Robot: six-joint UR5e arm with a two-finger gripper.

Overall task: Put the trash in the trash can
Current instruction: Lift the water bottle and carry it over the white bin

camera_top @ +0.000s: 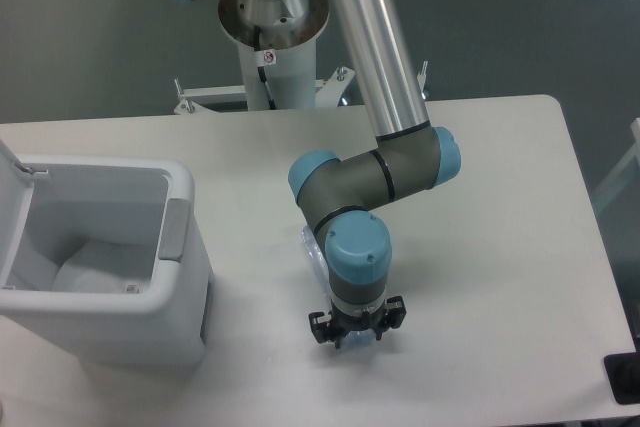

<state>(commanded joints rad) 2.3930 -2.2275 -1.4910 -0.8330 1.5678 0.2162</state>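
With the gripper (356, 334) low at lower center over the mostly hidden clear trash (313, 252), its grip unreadable, a weak pinch risked dropping it short of the open trash can (178, 247) at left.

The bin (100, 267) is white, with a grey panel on its side. The desk (500, 247) is a pale off-white. The arm (365, 187) is silver and dark grey with light blue caps (its fingers (355, 332) are black). The floor (100, 37) is grey.
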